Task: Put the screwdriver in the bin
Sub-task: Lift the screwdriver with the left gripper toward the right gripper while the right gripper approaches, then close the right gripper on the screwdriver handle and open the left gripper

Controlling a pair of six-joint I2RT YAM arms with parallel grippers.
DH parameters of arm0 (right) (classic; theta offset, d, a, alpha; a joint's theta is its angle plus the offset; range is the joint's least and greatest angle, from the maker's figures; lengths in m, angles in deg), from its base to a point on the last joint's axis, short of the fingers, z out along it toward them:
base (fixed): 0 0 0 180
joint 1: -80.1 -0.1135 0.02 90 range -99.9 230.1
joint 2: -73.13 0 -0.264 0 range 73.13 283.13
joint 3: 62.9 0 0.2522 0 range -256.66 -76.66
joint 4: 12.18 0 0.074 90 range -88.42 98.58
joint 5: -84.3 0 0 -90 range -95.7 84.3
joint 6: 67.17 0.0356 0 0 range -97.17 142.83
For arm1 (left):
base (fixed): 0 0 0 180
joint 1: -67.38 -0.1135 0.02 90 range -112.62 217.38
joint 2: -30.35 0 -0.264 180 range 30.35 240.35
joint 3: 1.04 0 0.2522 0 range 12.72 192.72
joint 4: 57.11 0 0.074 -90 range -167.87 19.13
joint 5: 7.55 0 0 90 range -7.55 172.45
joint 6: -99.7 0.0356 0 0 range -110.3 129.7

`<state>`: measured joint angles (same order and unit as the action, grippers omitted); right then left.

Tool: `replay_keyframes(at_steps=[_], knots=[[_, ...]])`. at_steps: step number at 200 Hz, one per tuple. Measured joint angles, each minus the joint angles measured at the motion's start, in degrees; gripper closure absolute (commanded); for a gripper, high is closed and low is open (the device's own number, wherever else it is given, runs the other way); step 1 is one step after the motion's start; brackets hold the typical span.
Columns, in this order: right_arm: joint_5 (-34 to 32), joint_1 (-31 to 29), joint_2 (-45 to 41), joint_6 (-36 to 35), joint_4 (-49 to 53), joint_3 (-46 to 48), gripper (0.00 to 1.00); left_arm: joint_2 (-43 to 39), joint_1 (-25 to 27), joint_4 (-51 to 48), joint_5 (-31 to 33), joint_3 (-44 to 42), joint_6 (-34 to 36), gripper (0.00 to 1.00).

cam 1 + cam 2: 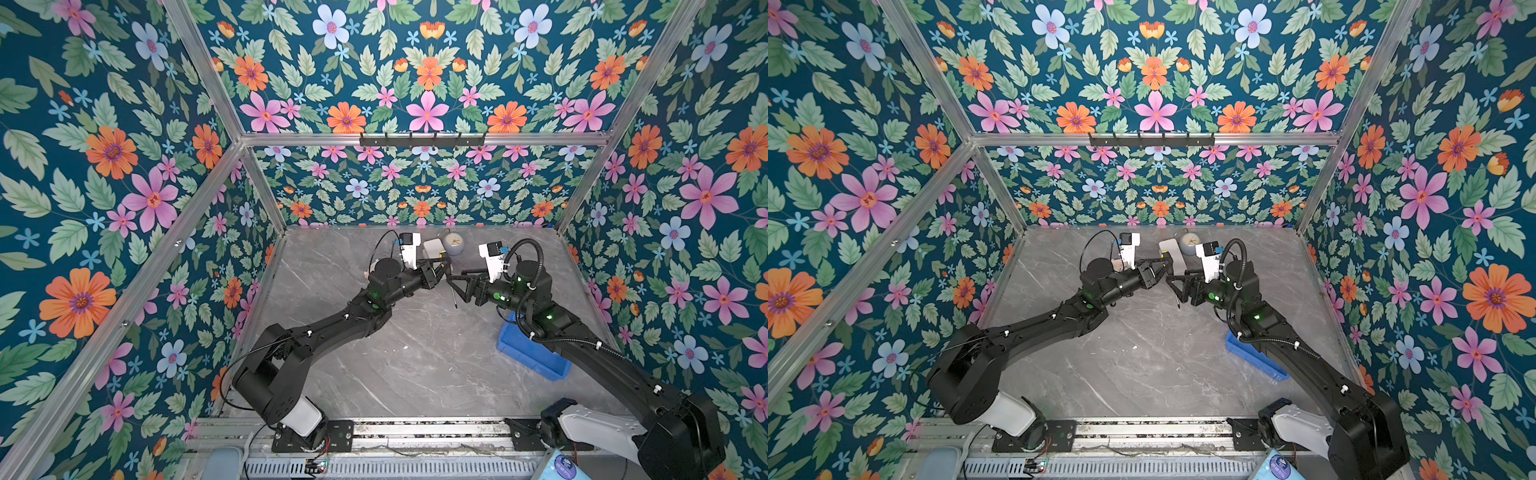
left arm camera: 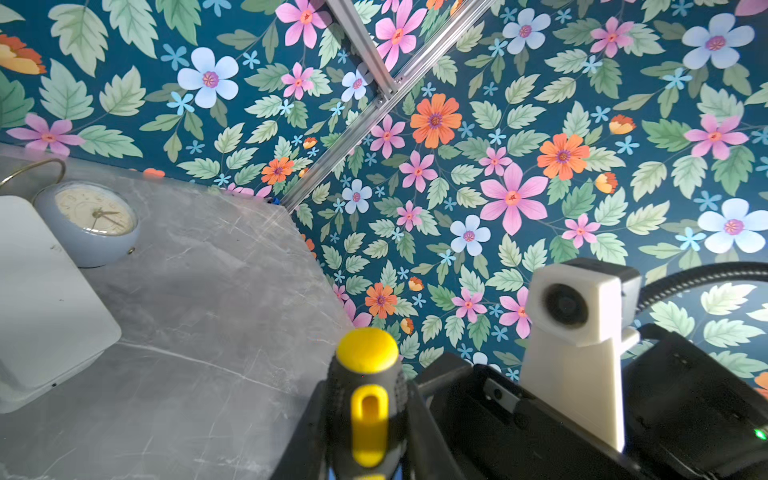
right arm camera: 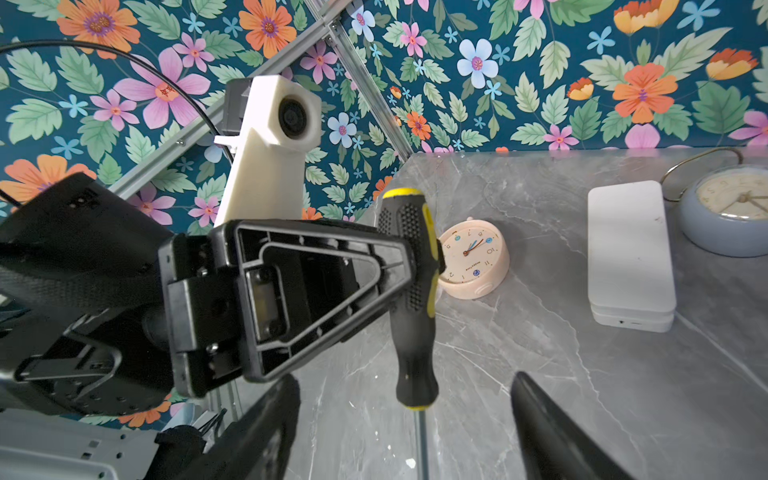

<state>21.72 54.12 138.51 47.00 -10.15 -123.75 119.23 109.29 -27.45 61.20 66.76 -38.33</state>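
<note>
While the left tool [image 2: 368, 419] is clamped on the black-and-yellow handle of the screwdriver [image 3: 413, 332], holding it upright in the air with the thin shaft pointing down at the desk [image 1: 395, 357], the right tool [image 3: 405, 384] stands open, one finger on either side of the handle's lower end and touching neither side. The two tools meet over the rear middle of the desk. The bin [image 1: 536, 359], bright blue, sits on the near right of the desk, partly under the right arm and well apart from the screwdriver.

The desk is grey marble-look with pale veins and a few white specks. At its back edge a white box [image 3: 629, 253] lies flat, with a blue clock [image 3: 731, 212] just beside it and a pink clock [image 3: 473, 257] near. Teal wallpaper with pink, orange and pale blue flowers covers the walls [image 1: 124, 166], and an aluminium frame [image 1: 419, 140] runs along the corners, carrying a black hook rail on the back bar.
</note>
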Motion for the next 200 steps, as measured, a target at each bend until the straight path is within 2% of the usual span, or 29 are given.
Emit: replay_keyframes(at_steps=[10,33,49,74,105,131,147,165,200], knots=[[0.7,0.1,0.1,0.4,-0.1,0.0,0.44,0.0,0.2,0.4,-0.2,0.0,0.0,0.85],[0.9,0.5,0.2,1.1,-0.1,-0.1,0.49,0.0,0.3,0.7,-0.9,0.3,0.0,0.85],[1.4,0.5,0.6,1.1,0.0,-0.3,0.57,0.0,0.3,0.8,-1.1,0.7,0.0,0.85],[2.4,0.5,1.4,1.2,0.2,-0.9,0.61,0.0,0.3,1.0,-1.6,1.1,0.0,0.85],[3.1,0.5,1.7,1.1,0.3,-1.0,0.76,0.0,0.4,1.1,-2.7,1.2,0.0,0.85],[3.4,0.6,2.0,1.0,1.0,-1.5,0.77,0.0,0.5,1.1,-2.8,1.2,0.0,0.85],[3.5,0.6,2.1,0.8,1.3,-1.6,0.72,0.0,0.5,1.1,-2.8,1.2,0.0,0.84],[3.8,0.5,2.3,0.6,1.5,-1.6,0.73,-0.1,0.5,1.1,-2.8,1.2,0.0,0.84],[4.6,0.5,2.8,-0.3,1.7,-2.0,0.97,-0.3,0.5,1.3,-2.8,0.9,0.0,0.84]])
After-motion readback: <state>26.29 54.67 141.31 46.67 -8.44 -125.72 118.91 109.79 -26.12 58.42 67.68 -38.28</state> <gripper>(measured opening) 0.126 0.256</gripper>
